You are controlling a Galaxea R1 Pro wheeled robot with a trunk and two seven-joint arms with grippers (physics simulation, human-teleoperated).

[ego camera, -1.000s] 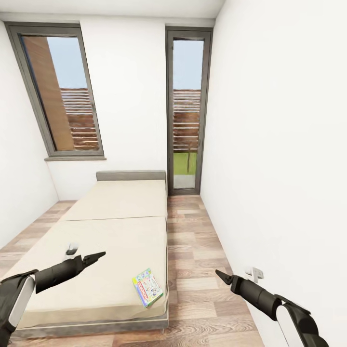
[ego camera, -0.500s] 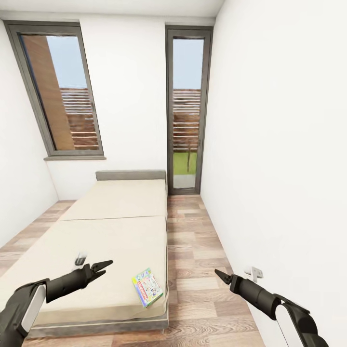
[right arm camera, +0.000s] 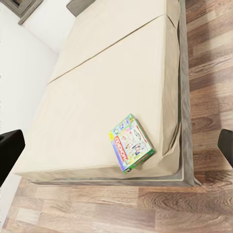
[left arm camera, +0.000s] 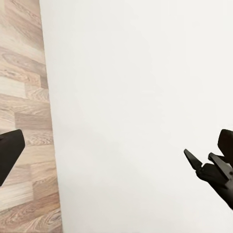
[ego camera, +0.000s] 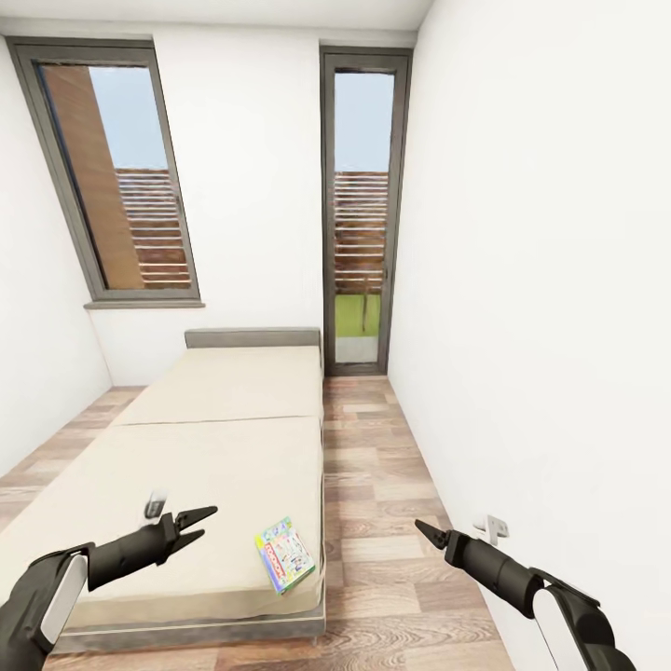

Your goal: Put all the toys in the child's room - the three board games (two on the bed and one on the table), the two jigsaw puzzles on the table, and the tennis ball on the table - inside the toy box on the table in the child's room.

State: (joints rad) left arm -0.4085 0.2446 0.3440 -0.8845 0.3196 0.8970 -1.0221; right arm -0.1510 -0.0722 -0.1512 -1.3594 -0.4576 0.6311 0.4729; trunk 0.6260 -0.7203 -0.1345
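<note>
One colourful board game (ego camera: 285,555) lies flat on the beige bed (ego camera: 214,447), near the bed's front right corner; the right wrist view has the board game (right arm camera: 131,143) close to the mattress edge. My left gripper (ego camera: 207,522) hovers open over the front of the bed, left of the game and apart from it. Over the wooden floor, right of the bed, my right gripper (ego camera: 419,528) is held with its fingers (right arm camera: 9,151) spread wide and nothing between them. It points toward the bed.
The bed fills the room's left side, headboard (ego camera: 252,338) against the far wall to the right of a window (ego camera: 116,177). A strip of wooden floor (ego camera: 373,466) runs between bed and right wall (ego camera: 550,326) to a tall glass door (ego camera: 362,205).
My left arm dropped lower and moved slightly right over the bed, and its fingers spread from a closed point to open. The right arm and the board game stayed still.
</note>
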